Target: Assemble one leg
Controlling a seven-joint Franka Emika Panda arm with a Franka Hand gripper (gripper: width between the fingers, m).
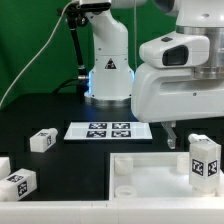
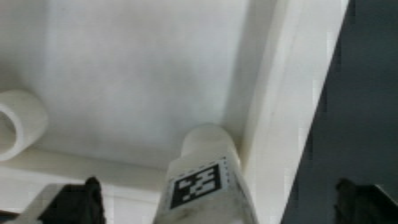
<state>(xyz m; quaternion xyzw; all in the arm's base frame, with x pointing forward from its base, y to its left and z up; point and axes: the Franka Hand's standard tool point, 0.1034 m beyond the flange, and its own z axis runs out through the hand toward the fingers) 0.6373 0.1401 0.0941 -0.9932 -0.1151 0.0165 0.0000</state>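
Note:
A leg (image 1: 203,160), a small white post with a black-and-white tag, stands upright on the right part of the large white tray (image 1: 140,178). My gripper (image 1: 186,138) hangs just above and behind it. In the wrist view the leg (image 2: 208,170) lies between my two dark fingers (image 2: 79,202), with a gap on each side, so the gripper (image 2: 222,206) is open around it without touching. The tray (image 2: 125,60) fills that view, with a round corner socket (image 2: 18,122) at its edge.
More legs lie on the black table at the exterior view's left: one (image 1: 42,140) further back, one (image 1: 17,185) at the front, and one (image 1: 3,166) cut by the frame edge. The marker board (image 1: 100,130) lies before the arm's base (image 1: 108,80).

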